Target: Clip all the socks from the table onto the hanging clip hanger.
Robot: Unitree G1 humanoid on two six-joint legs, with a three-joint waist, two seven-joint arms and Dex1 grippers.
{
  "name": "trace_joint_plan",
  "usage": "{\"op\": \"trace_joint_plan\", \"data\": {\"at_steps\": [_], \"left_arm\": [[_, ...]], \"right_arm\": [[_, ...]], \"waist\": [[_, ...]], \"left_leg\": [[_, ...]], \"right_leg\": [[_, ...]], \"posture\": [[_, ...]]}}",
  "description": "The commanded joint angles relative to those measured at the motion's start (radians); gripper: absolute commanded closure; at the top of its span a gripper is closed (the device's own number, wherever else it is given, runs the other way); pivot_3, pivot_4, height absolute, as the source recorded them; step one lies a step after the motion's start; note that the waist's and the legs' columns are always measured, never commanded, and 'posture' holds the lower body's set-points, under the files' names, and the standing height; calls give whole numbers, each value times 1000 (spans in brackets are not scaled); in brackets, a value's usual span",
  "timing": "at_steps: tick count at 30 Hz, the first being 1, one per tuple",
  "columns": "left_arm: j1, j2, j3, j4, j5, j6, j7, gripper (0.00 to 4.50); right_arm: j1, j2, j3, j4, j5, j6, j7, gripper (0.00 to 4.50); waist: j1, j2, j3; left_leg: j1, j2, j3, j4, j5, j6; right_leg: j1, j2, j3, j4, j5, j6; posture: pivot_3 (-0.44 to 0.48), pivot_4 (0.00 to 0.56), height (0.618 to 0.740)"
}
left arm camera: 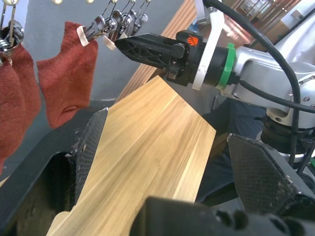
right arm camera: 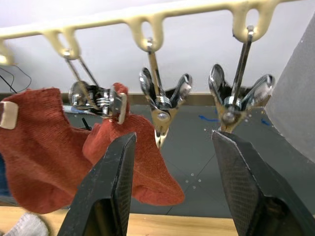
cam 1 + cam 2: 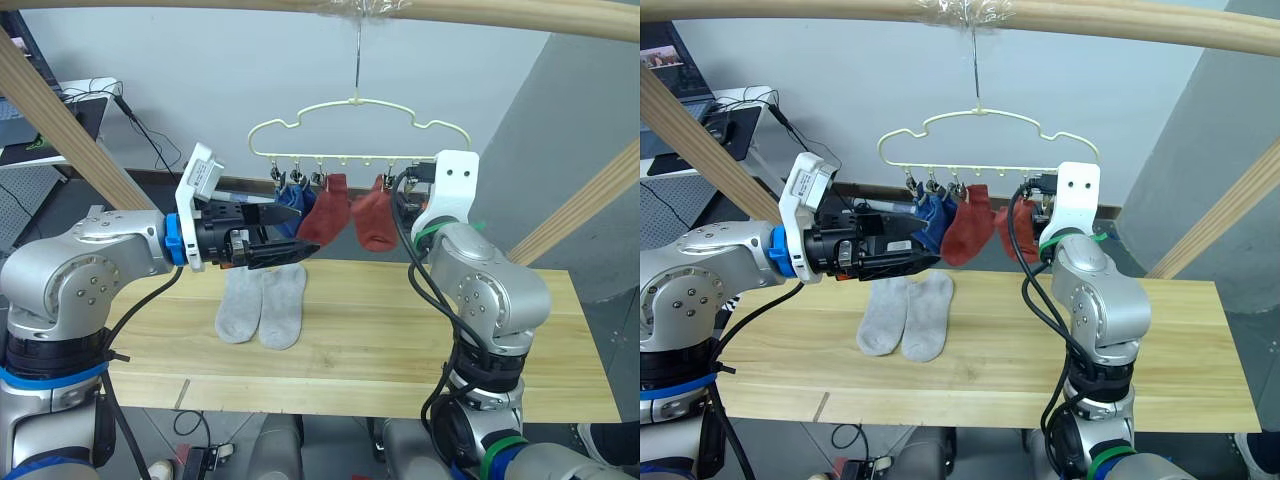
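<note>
The pale-yellow clip hanger [image 3: 357, 130] hangs by its hook from a pole above the table [image 3: 400, 340]. Two blue socks [image 3: 291, 196] and two rust red socks [image 3: 325, 215] [image 2: 44, 142] hang from its clips. Two light grey socks [image 3: 262, 305] lie side by side on the table below. My left gripper [image 3: 290, 235] [image 1: 167, 128] is open and empty, held above the grey socks just under the blue ones. My right gripper [image 2: 173, 137] is open, raised at the hanger's right end, with an empty metal clip [image 2: 160, 118] hanging between its fingers; another empty clip [image 2: 231, 105] hangs beside it.
A round wooden pole [image 3: 500, 15] crosses overhead, with slanted poles at the left [image 3: 60, 120] and right [image 3: 585, 205]. A desk with a laptop and cables [image 3: 80, 100] stands at the back left. The table's right half [image 3: 540, 360] is bare wood.
</note>
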Motion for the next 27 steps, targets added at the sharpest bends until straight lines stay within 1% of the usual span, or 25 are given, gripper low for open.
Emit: {"op": "trace_joint_plan", "data": {"at_steps": [1,5,12,14,27], "left_arm": [[6,17,37,-46,-22,-8,10,0],[20,21,46,-59,-30,-5,20,0],[27,21,46,-63,-28,-11,35,0],[28,21,45,-63,-26,-13,36,0],[37,17,45,-69,-26,-21,54,0]], "right_arm": [[-37,2,-8,5,2,-46,12,1974],[-43,10,-13,11,6,-49,14,1974],[-46,11,-11,21,3,-60,16,1974],[-48,11,-11,24,3,-63,16,2353],[-78,-1,-20,79,5,-102,23,2353]], "waist": [[0,0,0],[5,0,0],[6,0,0],[6,0,0],[8,0,0]], "left_leg": [[0,0,0,0,0,0],[0,0,0,0,0,0],[0,0,0,0,0,0],[0,0,0,0,0,0],[0,0,0,0,0,0]], "right_leg": [[0,0,0,0,0,0],[0,0,0,0,1,-2],[0,0,0,0,1,-2],[0,0,0,0,1,-2],[0,0,0,0,1,-2]], "posture": [[39,274,740],[45,275,740],[48,272,740],[48,270,740],[55,260,740]]}}
